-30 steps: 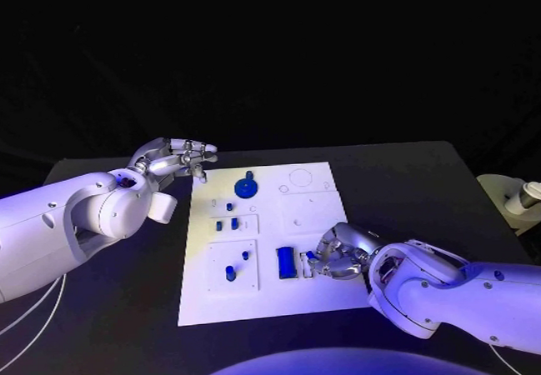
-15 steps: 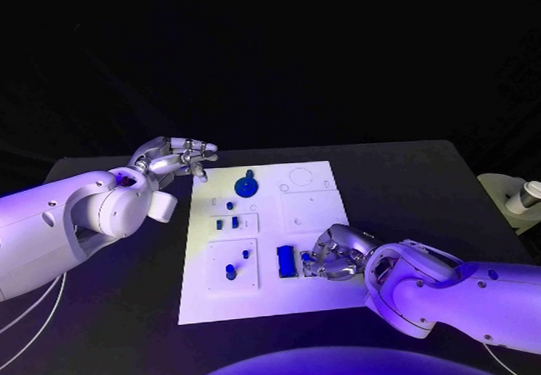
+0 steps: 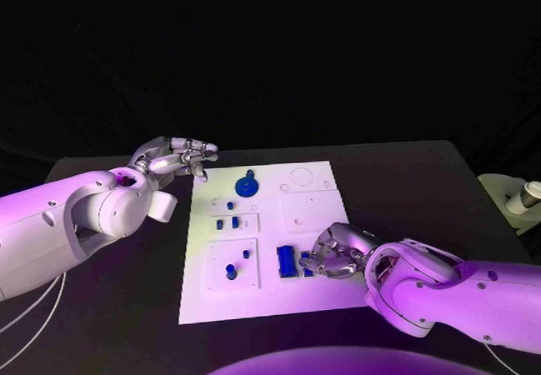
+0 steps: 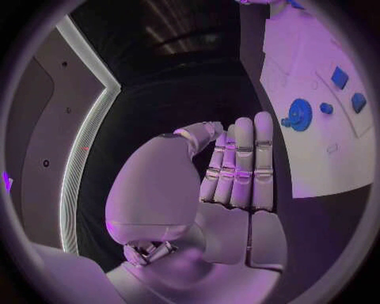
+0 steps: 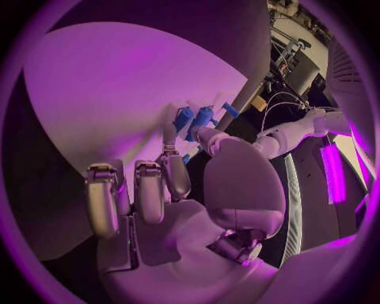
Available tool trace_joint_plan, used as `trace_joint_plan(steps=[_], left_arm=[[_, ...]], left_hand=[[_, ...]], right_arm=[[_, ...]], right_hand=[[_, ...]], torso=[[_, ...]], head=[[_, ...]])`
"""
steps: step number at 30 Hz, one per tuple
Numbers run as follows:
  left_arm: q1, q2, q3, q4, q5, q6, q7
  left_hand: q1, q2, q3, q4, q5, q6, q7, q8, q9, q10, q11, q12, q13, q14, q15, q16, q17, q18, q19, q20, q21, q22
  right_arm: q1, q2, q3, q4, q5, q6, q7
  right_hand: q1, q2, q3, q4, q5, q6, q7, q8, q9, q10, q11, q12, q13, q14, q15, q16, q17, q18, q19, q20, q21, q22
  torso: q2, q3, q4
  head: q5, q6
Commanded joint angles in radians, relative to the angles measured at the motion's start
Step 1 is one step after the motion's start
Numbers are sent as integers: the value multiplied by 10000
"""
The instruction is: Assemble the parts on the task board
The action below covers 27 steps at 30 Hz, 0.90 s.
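Note:
The white task board (image 3: 325, 203) lies mid-table with several blue parts on it: a round one (image 3: 246, 187) near the far edge and a rectangular block (image 3: 286, 261) near the front. My right hand (image 3: 331, 251) rests on the board's near right area, fingers curled, with its thumb and a finger pinching a small blue part (image 3: 308, 257) just right of the block. In the right wrist view that part (image 5: 184, 118) sits at the fingertips (image 5: 171, 134). My left hand (image 3: 173, 161) hovers by the board's far left corner, fingers (image 4: 241, 158) straight and holding nothing.
A pale fixture with a short white cylinder (image 3: 520, 200) stands at the table's right edge. Bare black table (image 3: 415, 181) lies on both sides of the board. Empty outlined recesses (image 3: 302, 178) mark the board's far right part.
My right hand has crept a little to the left, toward the rectangular block, with its fingers still curled. The left arm has not moved.

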Motion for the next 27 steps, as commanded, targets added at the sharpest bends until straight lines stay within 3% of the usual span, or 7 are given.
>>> trace_joint_plan(steps=[1, 14, 19, 21, 24, 25, 27], left_arm=[[11, 6, 6, 31, 9, 155, 24], [11, -1, 6, 28, 8, 154, 19], [11, -13, 6, 23, 8, 156, 13], [10, -17, 6, 21, 8, 160, 9], [10, -20, 6, 17, 8, 166, 5], [10, -19, 6, 16, 8, 168, 4], [10, -10, 5, 12, 8, 177, 3]], left_hand=[[6, 96, 65, 16, 22, -72, -8, 61, -16, -41, 8, 38, 10, -47, -1, 70, -15, 153, 68, 29, -69, -9], [6, 96, 65, 16, 22, -72, -8, 61, -16, -41, 8, 38, 10, -47, -1, 70, -15, 153, 68, 29, -69, -9], [6, 96, 65, 16, 22, -72, -8, 61, -16, -41, 8, 38, 10, -47, -1, 70, -15, 153, 68, 29, -69, -9], [6, 96, 65, 16, 22, -72, -8, 61, -16, -41, 8, 38, 10, -47, -1, 70, -15, 153, 68, 29, -69, -9], [6, 96, 65, 16, 22, -72, -8, 61, -16, -41, 8, 38, 10, -47, -1, 70, -15, 153, 68, 29, -69, -9], [6, 96, 65, 16, 22, -72, -8, 61, -16, -41, 8, 38, 10, -47, -1, 70, -15, 153, 68, 29, -69, -9], [6, 96, 65, 16, 22, -72, -8, 61, -16, -41, 8, 38, 10, -47, -1, 70, -15, 153, 68, 29, -69, -9]], right_arm=[[-10, 15, -2, -5, -344, 142, -25], [-9, -187, -2, 103, -589, 224, 148], [-10, -423, -2, 298, -626, 385, 509], [-10, -540, -2, 372, -590, 399, 685], [-11, -653, -2, 407, -539, 405, 796], [-11, -671, -2, 403, -529, 413, 808], [-11, -694, -2, 383, -509, 445, 819]], right_hand=[[-83, -29, -212, 95, -31, 35, 53, -75, -21, 141, -12, -68, 861, 882, -27, 10, 1740, -70, 1048, -35, 45, 2631], [327, -15, -548, 110, -97, 21, 51, -105, -34, 122, -14, -120, 853, 880, -29, 3, 1732, -70, 1048, -36, 45, 2631], [795, -51, -795, 2, -441, 32, 51, -125, -46, 137, -16, -87, 886, 885, -31, 11, 1756, -70, 1048, -37, 45, 2631], [1088, -199, -1082, -54, -908, 58, 45, -113, -35, 189, -15, 83, 990, 887, -32, 12, 1761, -70, 1048, -34, 45, 2631], [1234, -320, -1686, 85, -1041, 7, 51, 20, 197, 143, -10, 21, 981, 858, -18, -50, 1630, -70, 1048, -23, 45, 2631], [1259, -210, -2405, 277, -905, -141, 14, 219, 554, 80, 11, -57, 957, 835, 0, -106, 1524, -70, 1048, -36, 45, 2631], [1394, 191, -3276, 307, -896, -289, -18, 553, 1127, 107, -49, 82, 1037, 844, -65, -103, 1543, -70, 1048, -40, 45, 2631]], torso=[[1, 4, -5], [-3, 11, -5], [-4, 16, -8], [-10, 17, -11], [-12, 11, -21], [-13, 9, -25], [-10, 9, -15]], head=[[-17, 3], [-7, 3], [23, -9], [27, -13], [39, 2], [43, 8], [30, 19]])
